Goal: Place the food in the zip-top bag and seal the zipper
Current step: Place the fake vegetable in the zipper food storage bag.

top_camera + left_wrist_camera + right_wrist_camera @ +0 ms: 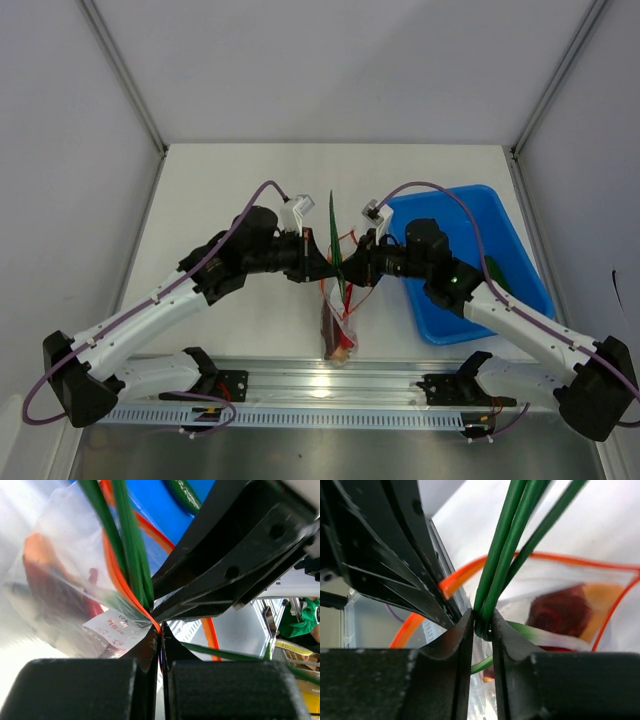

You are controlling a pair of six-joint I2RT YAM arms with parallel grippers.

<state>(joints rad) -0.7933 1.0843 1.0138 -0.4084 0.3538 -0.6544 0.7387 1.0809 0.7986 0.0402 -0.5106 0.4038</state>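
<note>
The 2 arms meet over the middle of the counter (230, 190), between its left edge and the blue tray (500, 215), which lies by the right edge. Bare surface runs along the far and left edges. The zip-top bag (338, 325) hangs crinkled toward the near edge, with the sausage in bun (562, 612) inside. The left pincer (160, 640) is pressed together on the zipper (117, 575). The right pincer (482, 630) shows a narrow gap with the green onion stalks (495, 565) in it; I cannot tell if it squeezes them
</note>
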